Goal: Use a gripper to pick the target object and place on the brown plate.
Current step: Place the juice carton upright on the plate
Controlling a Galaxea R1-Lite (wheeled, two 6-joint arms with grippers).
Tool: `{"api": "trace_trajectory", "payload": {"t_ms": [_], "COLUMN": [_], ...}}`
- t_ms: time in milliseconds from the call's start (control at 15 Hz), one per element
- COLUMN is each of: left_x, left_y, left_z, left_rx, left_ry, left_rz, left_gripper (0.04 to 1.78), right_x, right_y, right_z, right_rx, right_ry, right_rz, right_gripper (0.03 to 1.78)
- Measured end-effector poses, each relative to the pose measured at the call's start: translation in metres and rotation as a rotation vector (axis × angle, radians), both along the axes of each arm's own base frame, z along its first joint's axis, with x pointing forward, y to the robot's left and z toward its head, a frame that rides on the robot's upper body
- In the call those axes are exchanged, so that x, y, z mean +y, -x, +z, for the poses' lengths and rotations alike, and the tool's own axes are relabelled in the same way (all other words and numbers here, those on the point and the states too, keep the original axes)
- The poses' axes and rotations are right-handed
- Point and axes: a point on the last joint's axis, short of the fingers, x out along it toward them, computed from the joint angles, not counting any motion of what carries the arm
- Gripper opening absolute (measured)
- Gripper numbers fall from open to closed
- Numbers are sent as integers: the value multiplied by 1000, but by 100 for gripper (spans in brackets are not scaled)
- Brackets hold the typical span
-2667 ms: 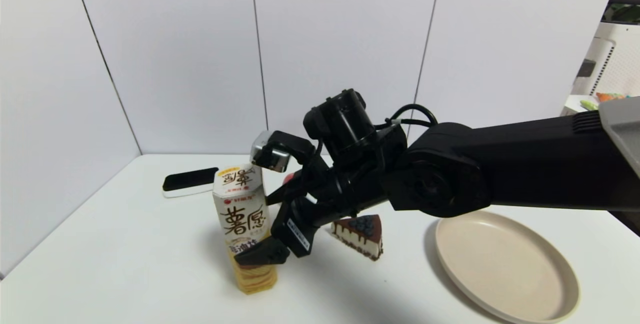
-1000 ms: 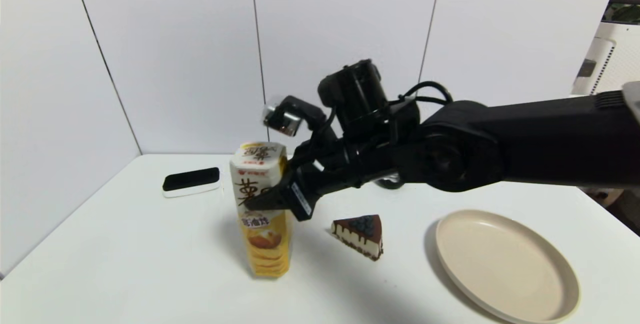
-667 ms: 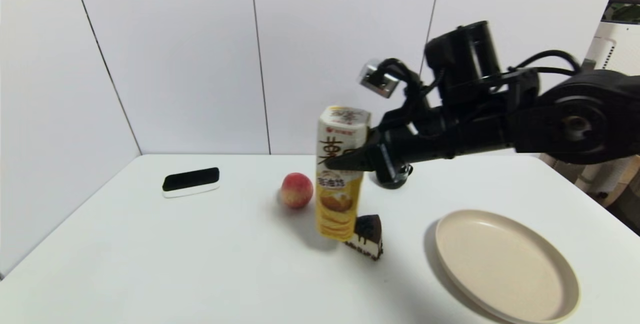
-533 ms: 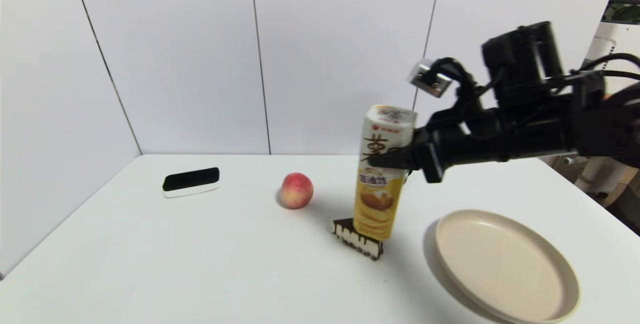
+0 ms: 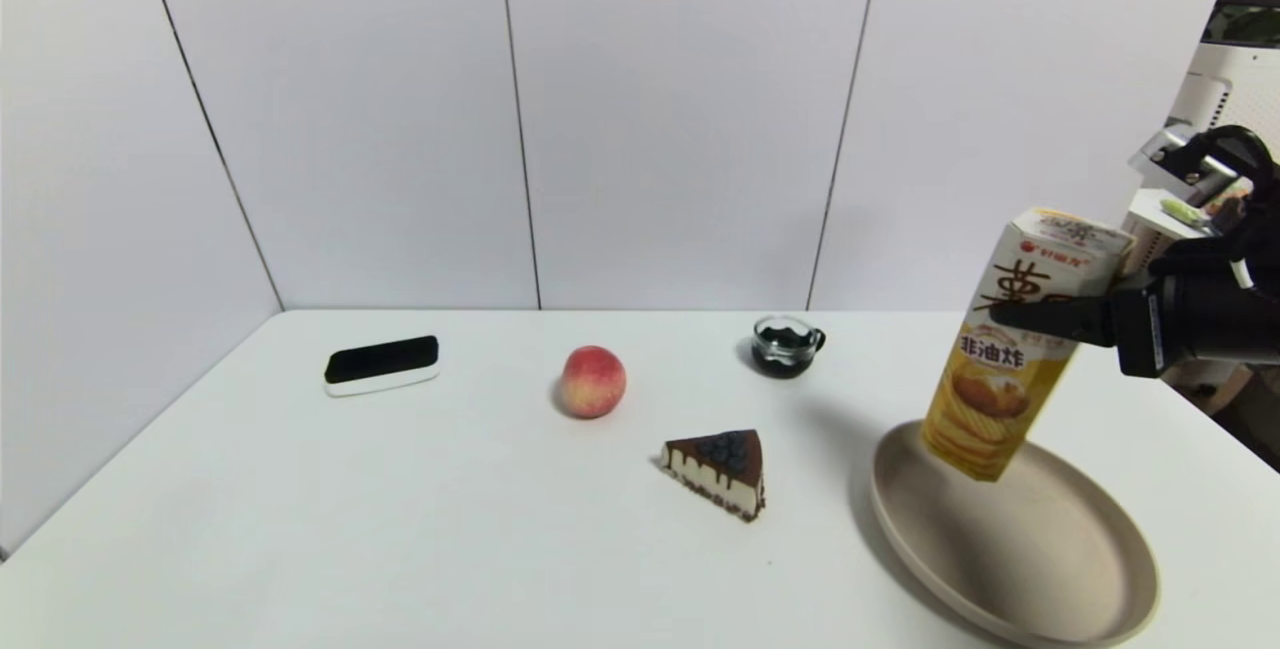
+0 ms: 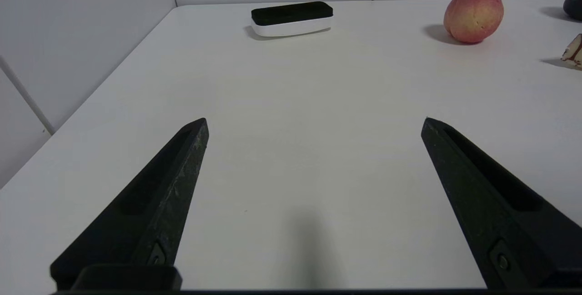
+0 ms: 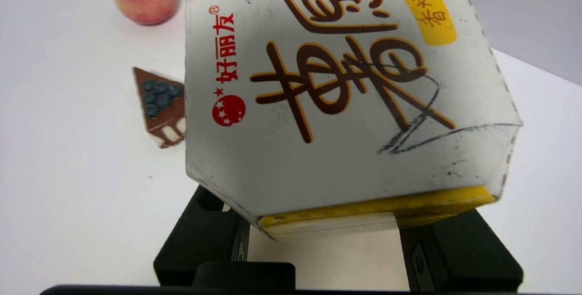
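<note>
My right gripper (image 5: 1040,314) is shut on the tall hexagonal snack box (image 5: 1010,359), white on top and yellow below. It holds the box tilted in the air over the far left part of the brown plate (image 5: 1080,579). In the right wrist view the box's white hexagonal top (image 7: 345,90) fills the middle, with a black finger (image 7: 204,236) on each side of it. My left gripper (image 6: 313,124) is open and empty above bare table near the front left.
A peach (image 5: 592,381), a chocolate cake slice (image 5: 722,469), a small dark glass cup (image 5: 785,345) and a black-and-white eraser block (image 5: 382,364) sit on the white table (image 5: 400,529). Walls close the back and left.
My right gripper lifted the snack box from the table's middle left and carried it to the right, past the cake slice, until it hangs over the plate.
</note>
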Motion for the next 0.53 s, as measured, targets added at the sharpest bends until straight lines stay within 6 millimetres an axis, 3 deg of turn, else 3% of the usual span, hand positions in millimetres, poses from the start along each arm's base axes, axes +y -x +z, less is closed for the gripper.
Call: {"api": "trace_trajectory", "payload": {"t_ms": [533], "left_x": [0], "left_y": [0], "left_z": [0], "left_rx": [0], "left_ry": [0], "left_rz": [0], "left_gripper": [169], "right_x": [-14], "right_y": [9], "right_z": [-37], "right_rx": [48], "right_ry": [8], "right_rz": [-56], "right_gripper": [87]}}
